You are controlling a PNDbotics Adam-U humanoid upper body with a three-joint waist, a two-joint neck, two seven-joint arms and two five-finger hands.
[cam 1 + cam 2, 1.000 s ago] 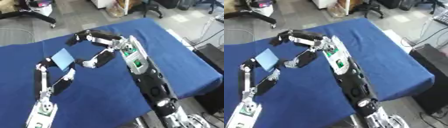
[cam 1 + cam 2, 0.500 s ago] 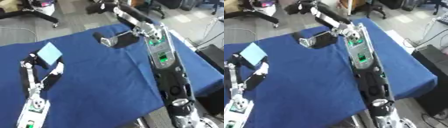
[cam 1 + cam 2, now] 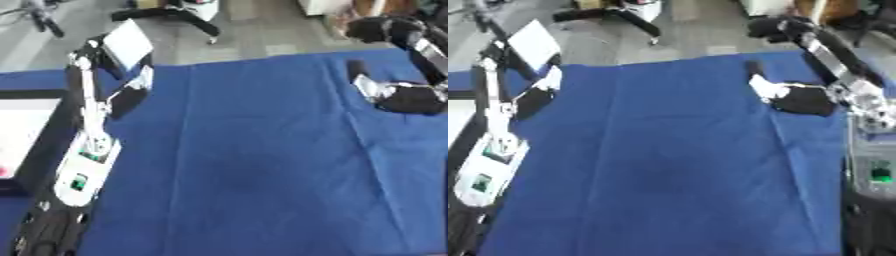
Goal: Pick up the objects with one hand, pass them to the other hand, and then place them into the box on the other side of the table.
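A pale blue block [image 3: 129, 43] is held up at the far left edge of the blue table [image 3: 254, 165]. My left hand [image 3: 131, 92] is shut on it, with the arm rising from the lower left corner. Left of that arm stands a box [image 3: 42, 150] with a black rim and a white inside. My right hand [image 3: 802, 100] hovers over the table's right side, far from the block. It holds nothing, and one dark finger [image 3: 754, 67] points away from me.
Something small and pink [image 3: 3, 172] lies in the box at the picture's edge. Beyond the table's far edge are grey floor and the dark legs of a chair [image 3: 171, 11]. My right forearm [image 3: 872, 165] runs down the right edge.
The whole picture has swung left, so the camera moved. Both hands met at the block a second ago; now only the left holds it, and the right has drawn away to the right.
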